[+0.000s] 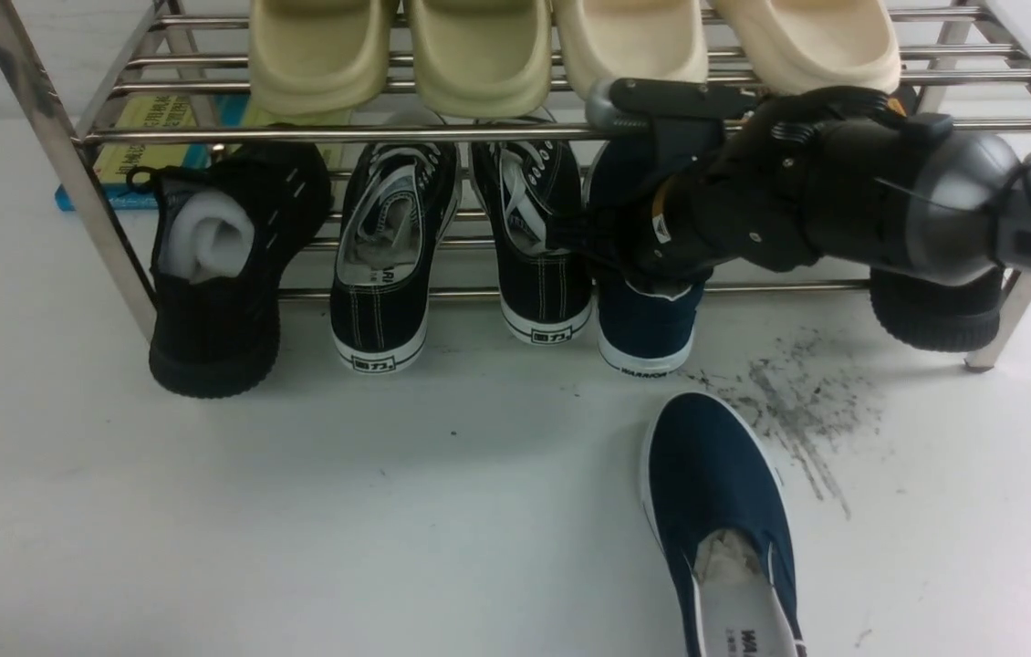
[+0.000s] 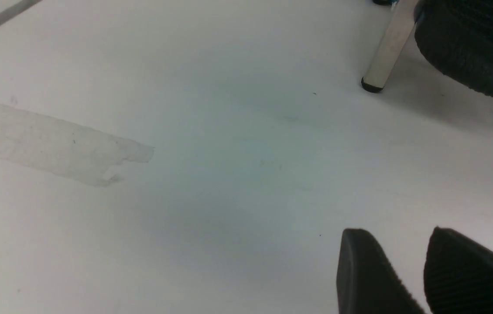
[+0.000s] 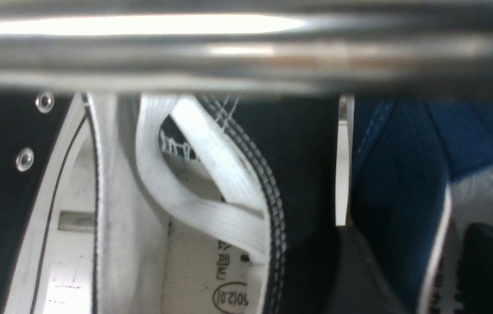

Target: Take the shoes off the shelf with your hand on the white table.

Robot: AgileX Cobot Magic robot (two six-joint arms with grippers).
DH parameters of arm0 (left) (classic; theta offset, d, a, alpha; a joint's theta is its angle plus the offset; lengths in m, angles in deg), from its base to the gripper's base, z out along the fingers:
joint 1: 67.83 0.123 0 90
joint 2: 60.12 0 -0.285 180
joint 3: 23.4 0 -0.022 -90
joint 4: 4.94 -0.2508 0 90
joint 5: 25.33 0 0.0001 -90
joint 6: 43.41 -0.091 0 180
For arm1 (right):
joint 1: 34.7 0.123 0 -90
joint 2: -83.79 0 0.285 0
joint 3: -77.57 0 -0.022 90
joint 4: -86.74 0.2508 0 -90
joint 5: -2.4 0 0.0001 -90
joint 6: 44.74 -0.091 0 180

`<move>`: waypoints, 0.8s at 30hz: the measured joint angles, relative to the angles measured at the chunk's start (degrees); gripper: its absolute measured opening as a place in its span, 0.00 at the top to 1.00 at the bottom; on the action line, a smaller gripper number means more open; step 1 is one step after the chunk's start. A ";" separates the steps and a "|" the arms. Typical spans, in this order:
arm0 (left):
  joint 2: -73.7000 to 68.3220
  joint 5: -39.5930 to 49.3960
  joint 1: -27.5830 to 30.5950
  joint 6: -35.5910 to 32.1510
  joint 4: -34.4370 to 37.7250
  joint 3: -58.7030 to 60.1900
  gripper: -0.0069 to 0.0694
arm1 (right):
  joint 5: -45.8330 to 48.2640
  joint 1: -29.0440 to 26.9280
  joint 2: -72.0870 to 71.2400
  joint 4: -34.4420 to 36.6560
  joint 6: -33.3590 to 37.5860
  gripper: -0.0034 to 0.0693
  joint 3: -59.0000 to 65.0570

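Observation:
One navy shoe with a white sole lies on the white table, toe pointing at the shelf. The other navy shoe stands on the lower tier, heel towards me. The black hand of my right arm reaches in over it, under the front rail. In the right wrist view my right gripper is open and straddles the side wall of that shoe, with one finger outside and one on the insole. My left gripper hangs open over bare table.
On the lower tier stand two black lace-up sneakers and a black knit shoe at each end. Cream slippers fill the upper tier. Dark scuffs mark the table. A shelf leg stands near the left gripper.

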 joint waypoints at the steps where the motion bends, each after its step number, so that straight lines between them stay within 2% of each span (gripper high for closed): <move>1: 0.00 0.00 0.00 0.00 0.00 0.00 0.59 | 0.00 -0.05 0.00 0.00 0.00 0.52 0.00; 2: 0.00 0.00 0.00 0.00 0.00 0.00 0.59 | -0.16 -0.05 0.00 0.00 0.00 0.64 0.00; 3: 0.00 0.00 0.00 0.00 0.00 0.00 0.59 | -0.16 -0.05 0.00 0.08 0.00 0.73 0.00; 6: 0.00 0.00 0.00 0.00 0.00 0.00 0.59 | 0.31 -0.05 -0.53 0.46 0.00 0.90 0.00; 10: 0.00 0.00 0.00 0.00 0.00 0.00 0.59 | 3.70 -0.05 -2.36 0.60 0.06 0.89 0.00; 15: 0.00 0.00 0.00 0.00 0.00 0.00 0.59 | 14.34 0.35 -7.31 1.36 3.60 0.89 0.17; 19: 0.00 0.00 0.00 0.00 0.00 0.00 0.59 | 25.22 4.06 -12.12 1.93 7.72 0.89 2.39; 24: 0.00 0.00 0.00 0.00 0.00 0.00 0.59 | 29.27 8.47 -15.97 2.17 8.24 0.89 4.67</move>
